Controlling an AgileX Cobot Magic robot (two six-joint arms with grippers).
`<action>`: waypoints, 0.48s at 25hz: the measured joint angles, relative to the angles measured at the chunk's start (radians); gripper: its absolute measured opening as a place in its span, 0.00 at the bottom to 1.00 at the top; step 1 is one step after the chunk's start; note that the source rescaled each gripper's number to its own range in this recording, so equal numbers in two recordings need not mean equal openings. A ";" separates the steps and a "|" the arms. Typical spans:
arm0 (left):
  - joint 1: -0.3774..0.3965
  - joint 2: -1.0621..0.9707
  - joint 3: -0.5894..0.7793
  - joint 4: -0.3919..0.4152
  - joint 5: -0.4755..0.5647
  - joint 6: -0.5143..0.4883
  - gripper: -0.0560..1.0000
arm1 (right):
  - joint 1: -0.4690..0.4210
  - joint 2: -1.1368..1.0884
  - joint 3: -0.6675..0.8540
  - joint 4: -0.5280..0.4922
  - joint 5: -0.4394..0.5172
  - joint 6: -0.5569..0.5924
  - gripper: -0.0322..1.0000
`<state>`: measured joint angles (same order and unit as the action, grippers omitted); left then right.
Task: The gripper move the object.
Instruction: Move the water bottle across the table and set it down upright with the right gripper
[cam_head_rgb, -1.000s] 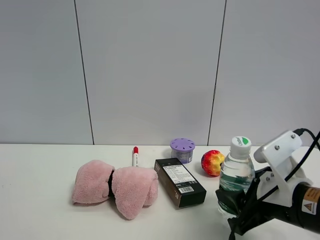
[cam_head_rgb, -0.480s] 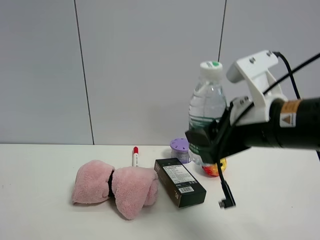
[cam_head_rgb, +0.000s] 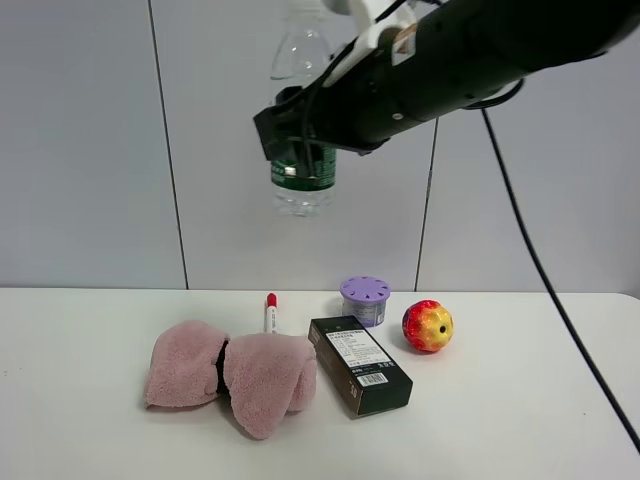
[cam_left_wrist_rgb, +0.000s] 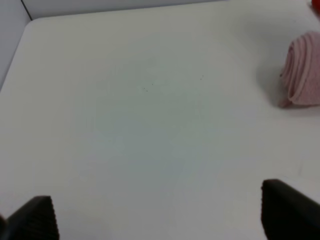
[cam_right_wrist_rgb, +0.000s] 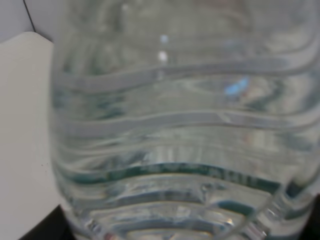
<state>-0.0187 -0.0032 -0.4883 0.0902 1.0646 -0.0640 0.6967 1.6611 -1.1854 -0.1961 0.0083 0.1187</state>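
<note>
The clear water bottle with a green label hangs upright high in the air, above the pink towel and the black box. Its cap is cut off by the top edge of the exterior view. My right gripper is shut on the bottle around its label, at the end of the dark arm reaching in from the upper right. The bottle's ribbed body fills the right wrist view. My left gripper is open over bare white table; its two black fingertips show at the picture's lower corners.
On the white table lie a folded pink towel, a red-capped marker, a black rectangular box, a purple-lidded jar and a red-yellow apple. A black cable hangs from the right arm.
My right gripper has lifted the bottle from the table's right front, up and to the left, to high above the towel and box. The items on the table have not moved.
</note>
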 joint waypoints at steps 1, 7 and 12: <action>0.000 0.000 0.000 0.000 0.000 0.000 1.00 | 0.004 0.048 -0.046 0.000 0.004 0.006 0.03; 0.000 0.000 0.000 0.000 0.000 0.000 1.00 | 0.008 0.316 -0.323 0.031 0.063 0.081 0.03; 0.000 0.000 0.000 0.000 0.000 0.000 1.00 | 0.037 0.502 -0.497 0.034 0.124 0.095 0.03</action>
<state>-0.0187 -0.0032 -0.4883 0.0902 1.0646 -0.0640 0.7337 2.1626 -1.6820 -0.1625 0.1322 0.2133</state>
